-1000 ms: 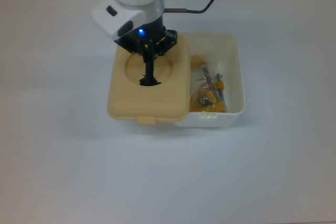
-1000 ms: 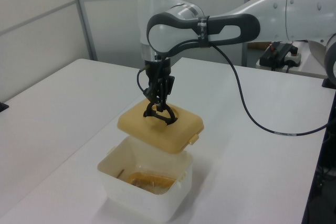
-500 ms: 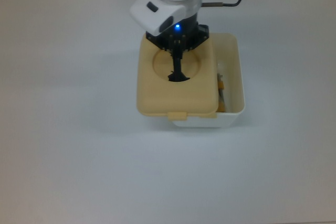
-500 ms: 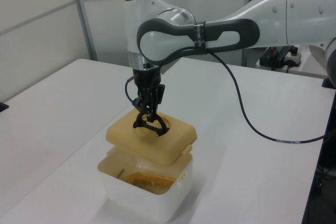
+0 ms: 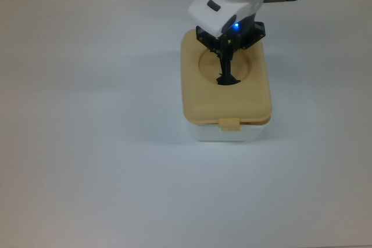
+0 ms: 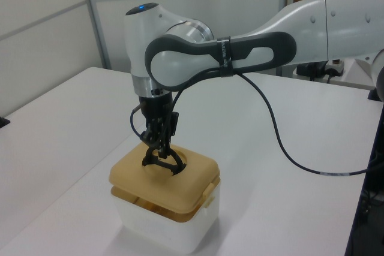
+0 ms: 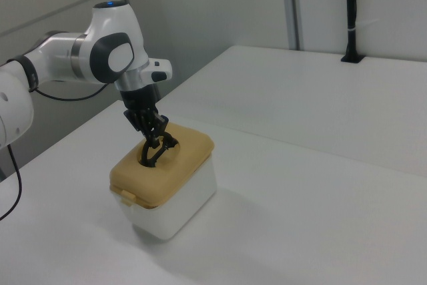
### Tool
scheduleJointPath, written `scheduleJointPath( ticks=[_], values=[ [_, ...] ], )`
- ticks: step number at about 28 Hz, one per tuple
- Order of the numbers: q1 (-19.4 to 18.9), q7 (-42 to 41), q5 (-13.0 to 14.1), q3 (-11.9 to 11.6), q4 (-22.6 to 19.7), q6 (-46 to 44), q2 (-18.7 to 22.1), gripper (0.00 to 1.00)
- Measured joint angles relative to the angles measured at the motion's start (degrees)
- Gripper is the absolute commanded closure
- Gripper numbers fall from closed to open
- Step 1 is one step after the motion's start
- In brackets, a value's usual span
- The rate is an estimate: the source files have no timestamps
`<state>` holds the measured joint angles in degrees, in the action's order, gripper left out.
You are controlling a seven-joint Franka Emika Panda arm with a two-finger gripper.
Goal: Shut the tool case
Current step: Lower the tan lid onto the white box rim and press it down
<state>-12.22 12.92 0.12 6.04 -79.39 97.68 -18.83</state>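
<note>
The tool case's white tub (image 5: 226, 134) (image 6: 162, 226) (image 7: 183, 201) stands on the table with its beige lid (image 5: 197, 94) (image 6: 141, 187) (image 7: 190, 158) lying over its whole opening. A small tab (image 5: 230, 123) of the lid sticks out over the tub's near wall in the top view. My gripper (image 5: 227, 69) (image 6: 158, 148) (image 7: 155, 143) reaches down into the lid's round recess and is shut on the lid's black handle (image 5: 228, 79) (image 6: 161, 163) (image 7: 152, 155). The tub's contents are hidden under the lid.
The white table (image 5: 87, 143) stretches out on all sides of the case. A black cable (image 6: 282, 136) trails from the arm across the table in the left view. A black post (image 7: 351, 11) stands at the table's far edge in the right view.
The gripper has carried the lid toward the top view's right, from half over the tub to fully covering it. In the left view the lid also sits lower, on the tub.
</note>
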Motion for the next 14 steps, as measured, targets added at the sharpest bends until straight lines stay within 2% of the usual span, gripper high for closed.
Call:
scheduleJointPath(
  ticks=[14],
  values=[
    [-0.49,0.04,0.0,-0.01,-0.06,0.0,-0.42,1.0]
  ],
)
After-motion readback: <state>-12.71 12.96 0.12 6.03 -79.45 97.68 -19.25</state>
